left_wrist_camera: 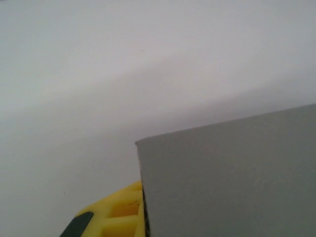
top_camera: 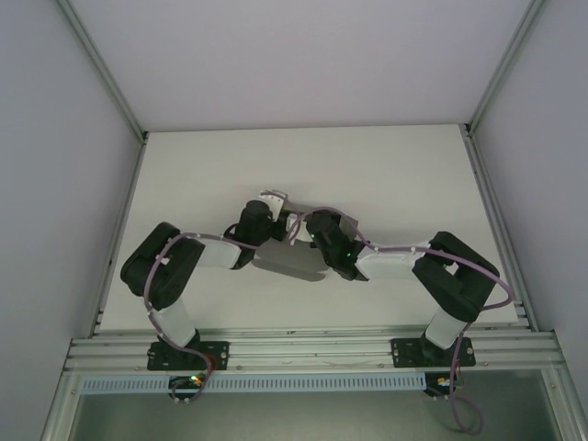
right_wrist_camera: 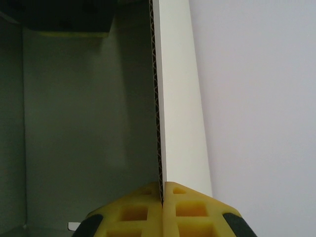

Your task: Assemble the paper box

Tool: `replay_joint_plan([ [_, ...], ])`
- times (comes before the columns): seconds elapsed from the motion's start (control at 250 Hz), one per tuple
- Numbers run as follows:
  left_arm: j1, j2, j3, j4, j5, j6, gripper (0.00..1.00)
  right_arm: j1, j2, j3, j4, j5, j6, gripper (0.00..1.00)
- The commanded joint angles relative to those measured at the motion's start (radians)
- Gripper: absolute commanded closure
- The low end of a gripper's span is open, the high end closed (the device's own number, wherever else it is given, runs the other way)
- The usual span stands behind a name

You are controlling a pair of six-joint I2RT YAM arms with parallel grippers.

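White table point(top_camera: 386, 175) spreads out between pale grey walls, and both my arms meet over its middle. Between them is the paper box point(top_camera: 287, 261), grey cardboard that is partly hidden under my wrists in the view from above. My right pincer point(right_wrist_camera: 162, 196) is clamped on the edge of one box wall, a yellow finger point(right_wrist_camera: 133, 213) on each side of the corrugated edge. My left pincer point(left_wrist_camera: 139, 206) shows one yellow finger just beside a grey panel; whether it grips I cannot tell.
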Motion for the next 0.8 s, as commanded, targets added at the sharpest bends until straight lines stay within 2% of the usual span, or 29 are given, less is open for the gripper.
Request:
replay_joint_plan([
  [0.0, -0.006, 0.055, 0.019, -0.07, -0.335, -0.118, 1.0, 0.026, 0.013, -0.001, -0.155, -0.005, 0.128, 1.0],
  [0.16, -0.015, 0.066, -0.033, 0.03, -0.236, -0.117, 1.0, 0.026, 0.004, -0.007, -0.199, -0.003, 0.179, 1.0],
  [0.196, -0.016, 0.06, -0.034, 0.025, -0.214, -0.11, 0.88, 0.023, 0.007, -0.007, -0.198, 0.002, 0.184, 1.0],
  [0.256, -0.016, 0.042, -0.042, 0.022, -0.175, -0.102, 0.77, 0.021, 0.01, -0.004, -0.199, 0.01, 0.186, 1.0],
  [0.391, -0.019, -0.032, -0.073, -0.021, -0.136, -0.113, 0.62, 0.016, 0.016, 0.009, -0.206, 0.028, 0.187, 1.0],
  [0.455, -0.028, -0.072, -0.083, -0.061, -0.133, -0.107, 0.51, 0.016, 0.015, 0.012, -0.203, 0.036, 0.184, 1.0],
  [0.631, -0.052, -0.134, -0.118, -0.075, -0.142, -0.093, 0.5, 0.016, 0.013, 0.019, -0.21, 0.035, 0.181, 1.0],
  [0.799, -0.053, -0.107, -0.1, -0.06, -0.186, -0.097, 0.54, 0.023, 0.015, 0.011, -0.204, 0.016, 0.166, 1.0],
])
